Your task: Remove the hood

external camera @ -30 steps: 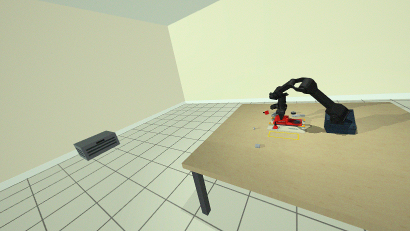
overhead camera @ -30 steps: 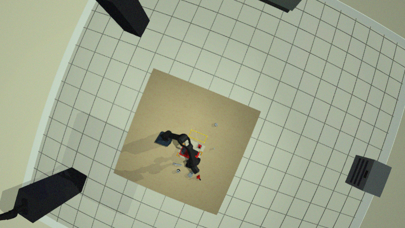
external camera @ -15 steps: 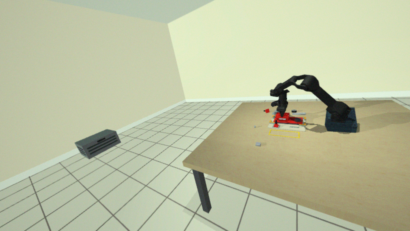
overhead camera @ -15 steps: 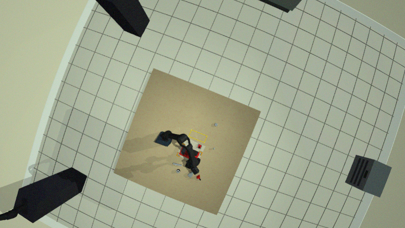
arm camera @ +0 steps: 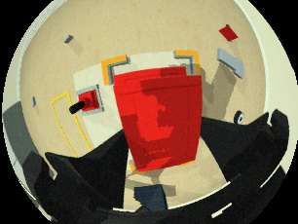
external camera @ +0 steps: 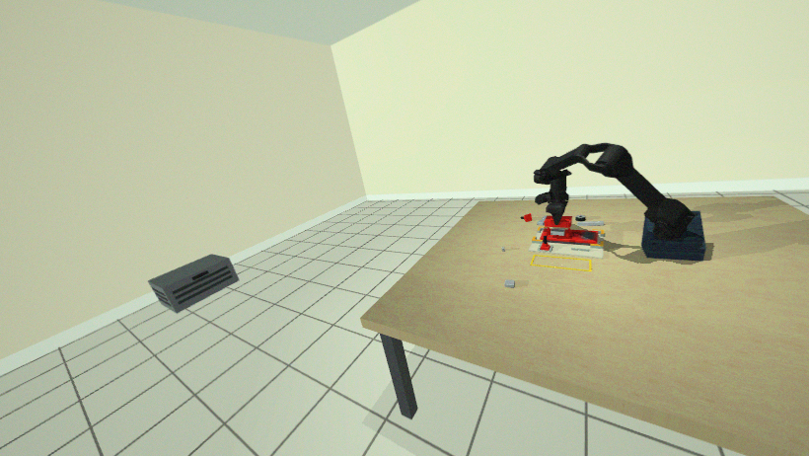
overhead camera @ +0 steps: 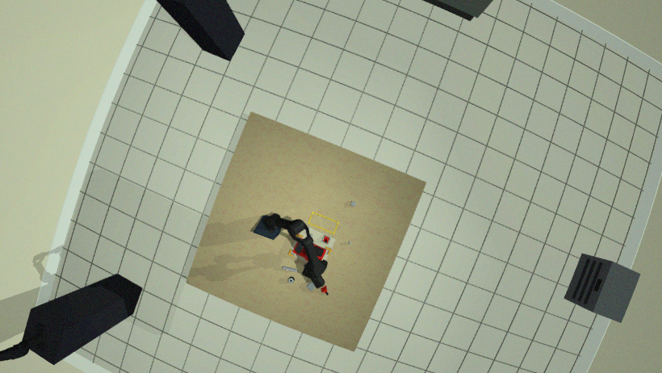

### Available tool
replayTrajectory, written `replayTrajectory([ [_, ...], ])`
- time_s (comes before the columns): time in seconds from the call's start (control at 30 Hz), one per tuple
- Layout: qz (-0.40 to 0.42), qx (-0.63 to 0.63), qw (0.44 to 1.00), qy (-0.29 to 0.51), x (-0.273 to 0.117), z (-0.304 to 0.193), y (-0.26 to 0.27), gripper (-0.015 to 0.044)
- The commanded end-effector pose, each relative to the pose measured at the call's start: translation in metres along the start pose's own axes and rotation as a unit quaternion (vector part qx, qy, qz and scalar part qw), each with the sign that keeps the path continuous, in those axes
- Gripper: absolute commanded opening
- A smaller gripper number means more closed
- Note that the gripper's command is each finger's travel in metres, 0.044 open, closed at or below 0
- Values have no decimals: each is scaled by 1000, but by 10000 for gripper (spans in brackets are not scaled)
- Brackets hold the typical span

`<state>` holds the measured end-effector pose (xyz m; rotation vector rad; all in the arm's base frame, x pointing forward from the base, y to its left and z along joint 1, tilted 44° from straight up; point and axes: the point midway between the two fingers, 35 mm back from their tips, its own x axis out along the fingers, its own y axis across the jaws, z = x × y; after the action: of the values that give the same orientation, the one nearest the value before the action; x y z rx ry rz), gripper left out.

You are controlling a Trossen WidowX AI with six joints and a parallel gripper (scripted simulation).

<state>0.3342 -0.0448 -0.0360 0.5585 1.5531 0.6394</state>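
My gripper [external camera: 557, 219] [arm camera: 162, 127] is shut on the red hood [external camera: 558, 223] [arm camera: 161, 107], with one black finger on each side of it. The hood hangs a little above the front of the red toy car [overhead camera: 303, 250] [external camera: 585, 234], with a gap below it in the exterior view. In the wrist view the hood hides most of the car. The arm hides the hood and fingertips in the top view. The marked area is a yellow outline [overhead camera: 325, 217] [external camera: 560, 268] [arm camera: 60, 96] on the table, beside the car's pale base plate.
A red switch with a black lever [overhead camera: 325, 239] [external camera: 545, 247] [arm camera: 92, 99] stands on the plate between car and marked area. Orange corner brackets [arm camera: 114, 61] surround the car. A wheel [overhead camera: 291, 278] [arm camera: 239, 117], a grey block [overhead camera: 353, 203] [external camera: 509, 283] and a red piece [overhead camera: 324, 289] [arm camera: 228, 32] lie around.
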Motion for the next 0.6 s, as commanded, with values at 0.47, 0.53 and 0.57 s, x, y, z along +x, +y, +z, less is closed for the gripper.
replayTrajectory([
  [0.47, -6, 1, 1000, -3, -25, 5, 42, 0],
  [0.53, -6, 1, 1000, -3, -26, 5, 52, 0],
  [0.57, -6, 1, 1000, -4, -26, 5, 57, 0],
])
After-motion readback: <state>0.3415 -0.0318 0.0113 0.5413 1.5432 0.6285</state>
